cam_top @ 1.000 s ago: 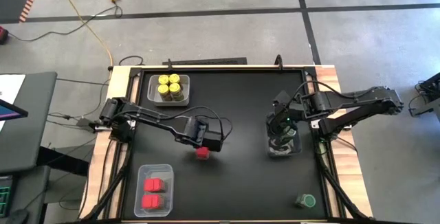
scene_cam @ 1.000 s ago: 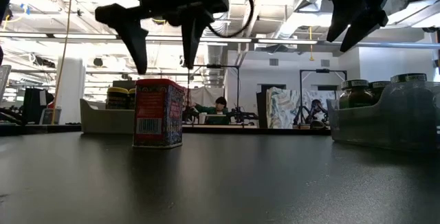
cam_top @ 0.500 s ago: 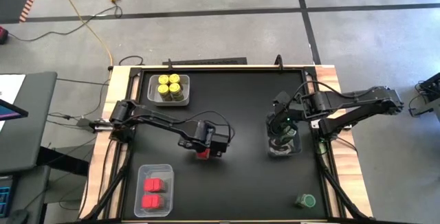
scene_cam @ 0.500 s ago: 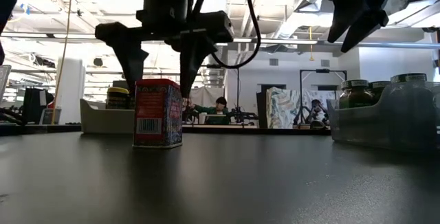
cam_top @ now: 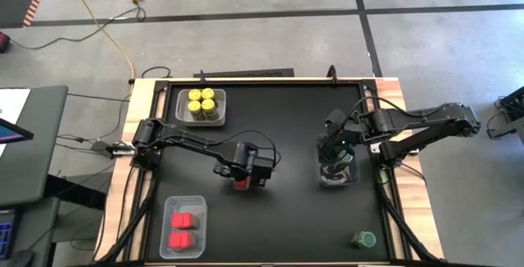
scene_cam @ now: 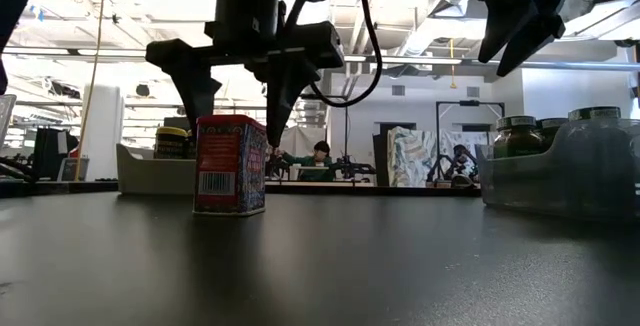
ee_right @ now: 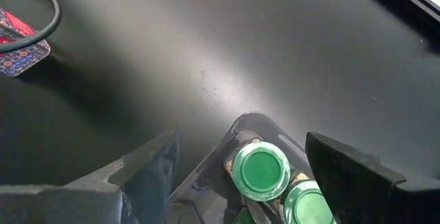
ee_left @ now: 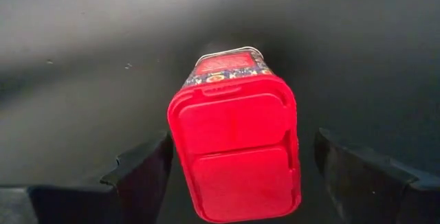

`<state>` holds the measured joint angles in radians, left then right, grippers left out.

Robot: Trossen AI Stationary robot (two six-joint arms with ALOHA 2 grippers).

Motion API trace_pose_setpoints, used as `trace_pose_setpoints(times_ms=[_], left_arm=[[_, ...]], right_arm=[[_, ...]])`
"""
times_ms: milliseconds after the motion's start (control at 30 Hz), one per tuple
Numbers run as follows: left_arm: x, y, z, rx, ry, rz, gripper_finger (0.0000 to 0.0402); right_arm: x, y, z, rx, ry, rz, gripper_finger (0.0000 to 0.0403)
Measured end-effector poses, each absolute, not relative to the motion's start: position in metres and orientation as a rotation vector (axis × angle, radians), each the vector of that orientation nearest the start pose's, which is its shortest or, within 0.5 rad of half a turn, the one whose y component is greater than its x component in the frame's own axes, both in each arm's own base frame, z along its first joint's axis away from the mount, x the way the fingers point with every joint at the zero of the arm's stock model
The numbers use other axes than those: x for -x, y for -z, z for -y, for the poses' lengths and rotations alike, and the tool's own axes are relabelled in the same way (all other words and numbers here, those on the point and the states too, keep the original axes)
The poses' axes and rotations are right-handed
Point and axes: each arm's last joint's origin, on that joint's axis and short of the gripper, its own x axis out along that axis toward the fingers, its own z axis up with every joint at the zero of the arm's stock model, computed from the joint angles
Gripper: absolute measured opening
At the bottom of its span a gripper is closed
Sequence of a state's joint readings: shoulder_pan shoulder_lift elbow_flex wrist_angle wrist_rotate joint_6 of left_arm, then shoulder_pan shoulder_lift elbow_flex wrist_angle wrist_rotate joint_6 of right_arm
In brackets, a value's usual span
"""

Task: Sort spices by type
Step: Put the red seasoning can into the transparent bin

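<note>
Low view shows our left gripper [scene_cam: 237, 101] spread astride the red tin [scene_cam: 231, 164] at frame left, so we judge grasping is underway: next, we close and lift.

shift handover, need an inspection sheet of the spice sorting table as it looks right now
surface: black tabletop, wooden edge.
job's things: red spice tin upright mid-table; yellow-lidded jars in a bin; red tins in another; green-lidded jars in a third; one green-lidded jar loose.
clutter: nothing seen.
grippers: left gripper open, straddling the tin's top; right gripper open above the green jars' bin.
cables: yellow cable on floor.
surroundings: seated person behind.
</note>
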<state>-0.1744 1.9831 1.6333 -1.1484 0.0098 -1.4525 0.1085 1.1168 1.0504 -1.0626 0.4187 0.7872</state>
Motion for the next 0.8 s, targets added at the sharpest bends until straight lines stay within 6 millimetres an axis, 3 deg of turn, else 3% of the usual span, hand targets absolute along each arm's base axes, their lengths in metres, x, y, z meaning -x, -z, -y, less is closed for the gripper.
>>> trace_pose_setpoints(times_ms=[133,433,667,800], left_arm=[[-0.377,-0.221,0.063,1.035,-0.940,-1.307,0.0313],[-0.378,-0.221,0.058,1.036,-0.915,-1.328,0.0213],[-0.379,-0.221,0.049,0.980,-0.856,-1.353,0.0216],[-0.380,-0.221,0.038,0.858,-0.853,-1.321,0.0236]], right_arm=[[-0.193,-0.299,-0.009,-0.405,0.676,-0.908,0.0346],[-0.193,-0.299,-0.009,-0.399,0.672,-0.910,0.0346],[-0.193,-0.299,-0.009,-0.398,0.672,-0.910,0.0346],[-0.193,-0.299,-0.009,-0.398,0.672,-0.910,0.0346]])
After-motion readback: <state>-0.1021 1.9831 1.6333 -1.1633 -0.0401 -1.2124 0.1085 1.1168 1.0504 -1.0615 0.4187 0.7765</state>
